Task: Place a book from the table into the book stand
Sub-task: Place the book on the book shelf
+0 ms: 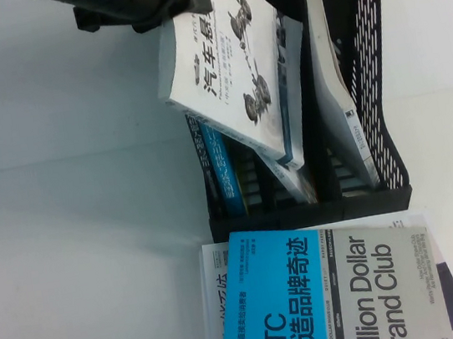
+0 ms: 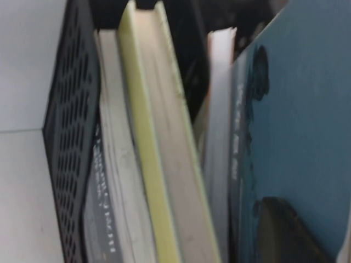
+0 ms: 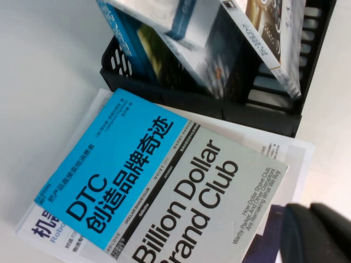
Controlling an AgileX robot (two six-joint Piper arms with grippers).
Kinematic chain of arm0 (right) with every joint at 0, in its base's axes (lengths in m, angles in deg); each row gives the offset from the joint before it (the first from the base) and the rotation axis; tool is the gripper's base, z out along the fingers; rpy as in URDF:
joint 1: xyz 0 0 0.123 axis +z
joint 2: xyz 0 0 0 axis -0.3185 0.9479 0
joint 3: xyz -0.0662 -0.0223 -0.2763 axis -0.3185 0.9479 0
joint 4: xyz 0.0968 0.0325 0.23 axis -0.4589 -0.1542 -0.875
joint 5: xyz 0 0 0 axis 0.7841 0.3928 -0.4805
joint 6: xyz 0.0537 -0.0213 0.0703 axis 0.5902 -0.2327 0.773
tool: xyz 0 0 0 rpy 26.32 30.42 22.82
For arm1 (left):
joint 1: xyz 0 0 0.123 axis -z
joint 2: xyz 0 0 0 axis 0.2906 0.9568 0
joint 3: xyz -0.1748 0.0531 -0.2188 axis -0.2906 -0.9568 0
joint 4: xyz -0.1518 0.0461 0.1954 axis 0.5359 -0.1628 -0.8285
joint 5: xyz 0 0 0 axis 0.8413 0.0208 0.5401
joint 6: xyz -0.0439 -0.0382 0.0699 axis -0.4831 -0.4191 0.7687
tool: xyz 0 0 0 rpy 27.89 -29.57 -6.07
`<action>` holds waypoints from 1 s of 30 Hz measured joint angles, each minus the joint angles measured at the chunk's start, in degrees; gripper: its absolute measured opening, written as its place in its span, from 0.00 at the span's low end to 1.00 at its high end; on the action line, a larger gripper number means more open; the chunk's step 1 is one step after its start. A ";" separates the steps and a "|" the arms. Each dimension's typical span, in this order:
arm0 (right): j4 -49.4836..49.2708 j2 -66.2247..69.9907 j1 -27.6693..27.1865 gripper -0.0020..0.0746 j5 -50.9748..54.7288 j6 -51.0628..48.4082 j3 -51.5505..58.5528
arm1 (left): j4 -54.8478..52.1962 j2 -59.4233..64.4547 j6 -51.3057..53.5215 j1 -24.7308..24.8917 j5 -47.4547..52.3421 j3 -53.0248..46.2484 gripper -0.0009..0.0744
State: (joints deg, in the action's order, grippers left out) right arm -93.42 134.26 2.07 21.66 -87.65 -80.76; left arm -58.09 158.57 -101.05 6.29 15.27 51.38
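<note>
Overhead, left jaws (image 1: 155, 11) grip the book (image 1: 233, 67) above the book stand (image 1: 369, 73); right jaws (image 3: 321, 233) unreadable.

Your left gripper (image 1: 155, 11) sits at the surface's far edge, its dark arm entering from the far left corner. Your right gripper (image 3: 318, 233) hovers near the surface's near right corner.

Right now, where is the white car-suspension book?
In the high view the book leans tilted in the book stand, above the blue-spined book, with the left gripper at its far end. The right gripper waits by the DTC book.
</note>
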 joint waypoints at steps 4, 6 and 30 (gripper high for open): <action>0.24 0.00 0.00 0.02 -0.11 0.00 0.00 | -2.93 1.11 -3.44 0.43 -0.70 0.00 0.17; 0.38 0.35 0.00 0.02 -0.10 0.00 0.00 | -4.57 1.11 -5.61 0.47 -0.80 0.00 0.17; -0.14 5.06 0.00 0.02 -1.95 0.00 0.00 | -26.17 1.48 -19.51 9.30 -3.53 0.00 0.17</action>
State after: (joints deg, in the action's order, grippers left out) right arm -93.56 139.32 2.07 19.70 -87.65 -80.76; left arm -84.26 160.06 -120.56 15.59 11.74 51.38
